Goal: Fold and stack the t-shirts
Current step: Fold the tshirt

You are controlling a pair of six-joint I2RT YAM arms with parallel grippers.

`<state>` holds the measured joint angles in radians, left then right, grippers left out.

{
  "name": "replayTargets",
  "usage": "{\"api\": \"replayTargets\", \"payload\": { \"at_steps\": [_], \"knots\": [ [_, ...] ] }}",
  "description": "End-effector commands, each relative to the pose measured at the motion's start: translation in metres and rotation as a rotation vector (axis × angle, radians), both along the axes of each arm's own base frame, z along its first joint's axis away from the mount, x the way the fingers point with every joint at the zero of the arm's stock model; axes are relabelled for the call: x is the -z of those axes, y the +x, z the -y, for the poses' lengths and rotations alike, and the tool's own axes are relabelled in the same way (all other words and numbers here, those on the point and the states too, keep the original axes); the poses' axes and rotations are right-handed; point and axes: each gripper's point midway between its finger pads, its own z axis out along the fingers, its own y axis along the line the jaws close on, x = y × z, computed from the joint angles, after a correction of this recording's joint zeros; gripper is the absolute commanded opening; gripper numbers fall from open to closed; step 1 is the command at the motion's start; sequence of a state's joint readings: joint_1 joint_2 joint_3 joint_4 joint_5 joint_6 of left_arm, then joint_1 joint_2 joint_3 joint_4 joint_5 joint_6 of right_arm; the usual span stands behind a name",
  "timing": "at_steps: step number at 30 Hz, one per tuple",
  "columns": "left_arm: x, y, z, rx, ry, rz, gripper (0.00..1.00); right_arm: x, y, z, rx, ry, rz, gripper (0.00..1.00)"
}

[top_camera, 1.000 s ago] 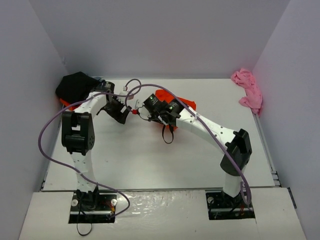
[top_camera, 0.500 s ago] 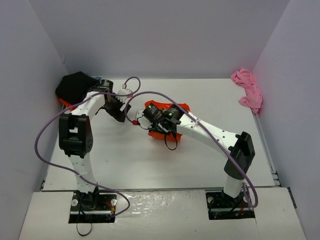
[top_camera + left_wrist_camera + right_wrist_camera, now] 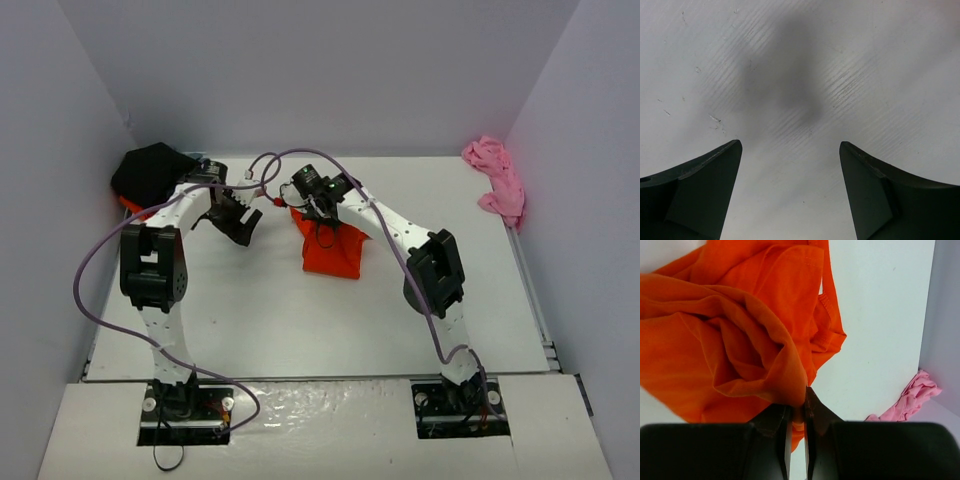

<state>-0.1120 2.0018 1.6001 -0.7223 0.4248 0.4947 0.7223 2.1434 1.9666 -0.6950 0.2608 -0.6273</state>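
A bright orange-red t-shirt [image 3: 333, 250] hangs crumpled in the middle of the table. My right gripper [image 3: 300, 208] is shut on a fold at its top. The right wrist view shows the same t-shirt [image 3: 740, 325] bunched in front of the right gripper [image 3: 803, 396], a ridge of cloth pinched between the closed jaws. My left gripper [image 3: 241, 228] stands open just left of it, over bare table [image 3: 800, 75], with nothing between its fingers [image 3: 705, 190]. A black t-shirt [image 3: 150, 170] lies at the back left on a strip of orange-red cloth [image 3: 126, 206]. A pink t-shirt [image 3: 497, 180] is bunched at the back right.
Grey walls close in the table [image 3: 250, 320] on the left, back and right. Purple cables [image 3: 95, 260] loop from both arms above the surface. The pink t-shirt [image 3: 910, 400] lies against the wall in the right wrist view.
My right arm has drawn back and down, pulling the orange-red t-shirt with it, so the cloth now hangs in a long drape. The left gripper has barely moved and stays open.
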Motion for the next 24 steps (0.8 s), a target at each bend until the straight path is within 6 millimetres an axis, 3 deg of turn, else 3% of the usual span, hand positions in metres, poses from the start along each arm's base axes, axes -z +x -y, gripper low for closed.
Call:
{"api": "replayTargets", "payload": {
  "at_steps": [1, 7, 14, 19, 21, 22, 23, 24],
  "knots": [
    [-0.022, 0.011, 0.004, 0.028, -0.015, 0.074, 0.76, -0.011, 0.028, -0.002, 0.003, 0.013, 0.07, 0.0],
    [-0.016, 0.012, 0.004, 0.027, -0.011, 0.06, 0.76, 0.018, 0.068, 0.005, 0.045, -0.004, 0.073, 0.0],
    [-0.006, 0.014, 0.004, 0.025, -0.004, 0.04, 0.77, 0.046, 0.088, 0.014, 0.05, -0.052, 0.061, 0.0],
    [0.0, 0.015, 0.003, 0.026, -0.001, 0.026, 0.77, 0.049, 0.104, 0.024, 0.095, -0.046, 0.088, 0.04],
    [0.001, 0.018, 0.004, 0.026, -0.005, 0.025, 0.77, 0.052, 0.122, 0.036, 0.163, -0.067, 0.156, 0.6],
    [0.002, 0.018, 0.004, 0.024, -0.007, 0.023, 0.76, 0.047, 0.132, 0.045, 0.208, -0.088, 0.221, 0.81],
    [0.003, 0.019, 0.005, 0.023, -0.009, 0.022, 0.76, 0.041, 0.14, 0.051, 0.238, -0.107, 0.276, 0.88],
    [0.003, 0.019, 0.005, 0.022, -0.01, 0.021, 0.76, 0.035, 0.146, 0.056, 0.26, -0.125, 0.325, 0.88]
  ]
}}
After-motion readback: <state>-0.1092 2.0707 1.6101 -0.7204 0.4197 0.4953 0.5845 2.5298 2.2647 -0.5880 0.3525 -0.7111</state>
